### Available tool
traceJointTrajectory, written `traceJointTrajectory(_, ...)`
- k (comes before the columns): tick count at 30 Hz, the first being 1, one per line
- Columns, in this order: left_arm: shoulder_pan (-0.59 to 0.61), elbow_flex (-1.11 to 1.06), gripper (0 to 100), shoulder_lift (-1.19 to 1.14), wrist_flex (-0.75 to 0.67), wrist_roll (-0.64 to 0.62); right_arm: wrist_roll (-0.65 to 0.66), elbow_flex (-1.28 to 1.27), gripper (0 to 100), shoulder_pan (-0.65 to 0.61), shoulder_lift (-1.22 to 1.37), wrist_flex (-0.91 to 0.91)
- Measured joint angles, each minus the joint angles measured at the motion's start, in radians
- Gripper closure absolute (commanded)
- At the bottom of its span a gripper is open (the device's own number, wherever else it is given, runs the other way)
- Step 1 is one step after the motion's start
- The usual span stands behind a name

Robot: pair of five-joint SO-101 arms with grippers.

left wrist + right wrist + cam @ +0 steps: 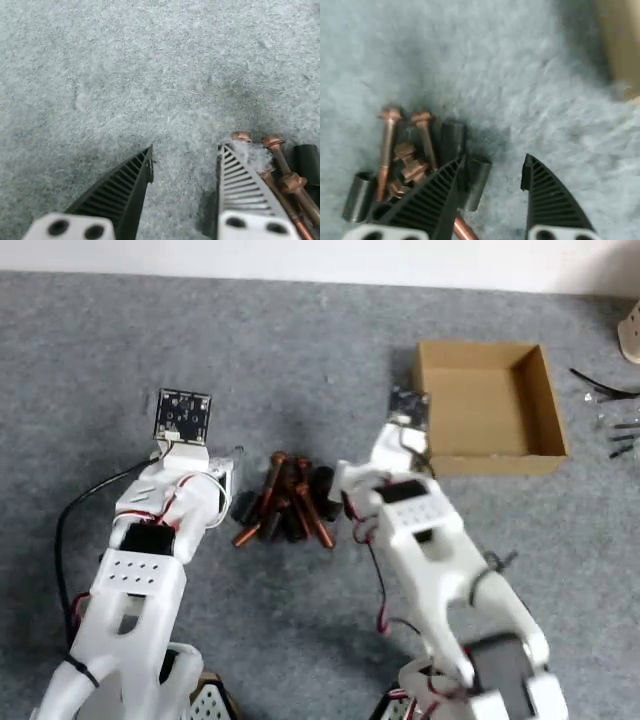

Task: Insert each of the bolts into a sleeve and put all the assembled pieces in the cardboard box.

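Several copper bolts [290, 495] and black sleeves [322, 483] lie heaped on the grey carpet between the two arms. The cardboard box [488, 407] stands at the back right, with nothing visible inside. My left gripper [184, 156] is open just left of the heap, bare carpet between its fingers, bolts [280, 170] beside one finger. My right gripper [494, 164] is open at the heap's right edge; a black sleeve [477, 183] lies partly under one finger, with bolts [405, 150] and another sleeve [358, 196] beyond it.
Small dark screws and bits of wire [612, 420] lie on the carpet right of the box. A pale object [630, 330] sits at the far right edge. A black cable [75, 510] loops beside the left arm.
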State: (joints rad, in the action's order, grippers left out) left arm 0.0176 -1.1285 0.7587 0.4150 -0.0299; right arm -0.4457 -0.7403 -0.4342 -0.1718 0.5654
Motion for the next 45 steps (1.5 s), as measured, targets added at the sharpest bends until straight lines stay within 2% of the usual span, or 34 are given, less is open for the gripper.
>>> traceJointTrajectory(7, 0.000, 0.000, 80, 0.000, 0.000, 0.000, -0.002, 0.092, 83.9, -0.054, 0.195, -0.002)
traceJointTrajectory(22, 0.000, 0.000, 80, 0.000, 0.000, 0.000, -0.002, 0.100, 83.9, -0.060, 0.212, -0.006)
traceJointTrajectory(28, 0.000, 0.000, 80, 0.000, 0.000, 0.000, -0.002, 0.144, 83.9, -0.064, 0.305, -0.006)
traceJointTrajectory(36, 0.000, 0.000, 80, 0.000, 0.000, 0.000, -0.002, 0.331, 84.0, -0.064, 0.420, 0.170)
traceJointTrajectory(45, 0.000, 0.000, 80, 0.000, 0.000, 0.000, -0.002, 0.365, 84.3, -0.071, 0.430, 0.292)
